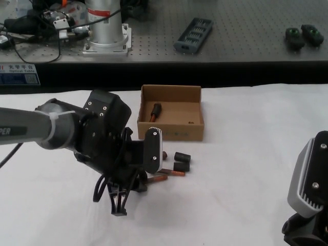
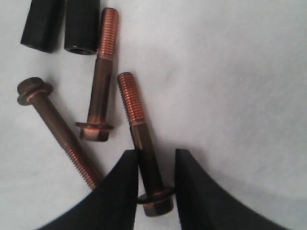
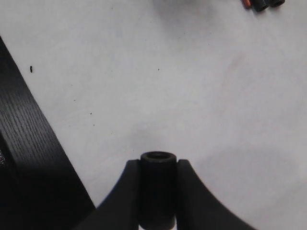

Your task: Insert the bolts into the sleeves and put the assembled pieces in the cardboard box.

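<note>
Over on the left of the white tabletop (image 1: 246,154), the left pincer (image 2: 154,153) is down among the loose parts. Its two fingers are squeezed in on one copper-coloured bolt (image 2: 143,134) right at the head end, with the pads up against the flange on both sides. That bolt lies flat on the tabletop, threads pointing away from the pincer.

Two spare bolts lie just beside it. One (image 2: 100,81) runs roughly alongside it and points the same way, and the other (image 2: 60,132) is angled so its threaded tip disappears behind a finger (image 2: 115,196). Two black sleeves (image 2: 42,24) (image 2: 81,24) lie side by side, the nearer one just beside the threads of the bolt alongside.

From the high view, that little pile sits just in front of the open cardboard box (image 1: 174,130), on the camera's side of it. The box has one assembled piece (image 1: 156,110) lying inside, toward its left wall.

The right arm (image 1: 307,179) is at the near right corner, well apart from the box. The right pincer (image 3: 158,165) is clamped snug on a single black sleeve (image 3: 158,191), whose open bore sticks out past the fingertips. A dark wood-grain strip (image 3: 29,143) runs along one side of the white surface in that wrist view.
</note>
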